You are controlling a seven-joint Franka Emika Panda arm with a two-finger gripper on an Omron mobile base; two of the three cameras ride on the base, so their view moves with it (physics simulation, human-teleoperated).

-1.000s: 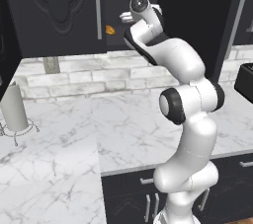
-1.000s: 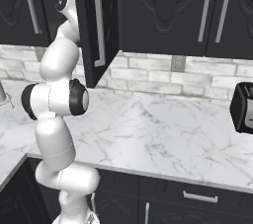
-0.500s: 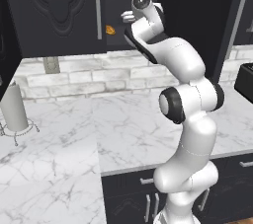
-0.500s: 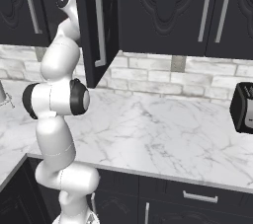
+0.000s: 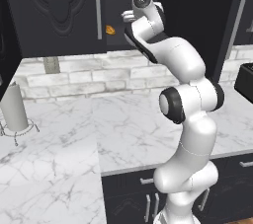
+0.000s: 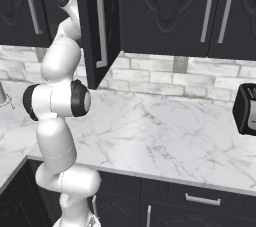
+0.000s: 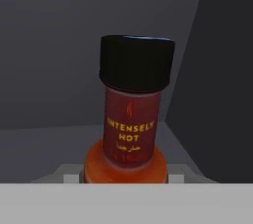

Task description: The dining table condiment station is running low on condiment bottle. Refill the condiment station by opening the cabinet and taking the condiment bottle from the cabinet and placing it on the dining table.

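Arm reaching up into the open black upper cabinet, hand tucked behind the swung-out carved door with its long silver bar handle. Condiment bottle close up in the hand view: black cap, narrow neck with a label reading "INTENSELY HOT", orange-red shoulder at the bottom, standing upright inside the dim grey cabinet interior, near the back corner where two walls meet. Gripper set around the bottle at its shoulder, small grey finger tips just visible on each side; actual contact cannot be told, so pinching or merely straddling unclear. In the left base view, a small orange object beside the hand, identity not clear. Marble counter below, with brick backsplash; paper towel roll on a stand at the left, dark toaster at the right.
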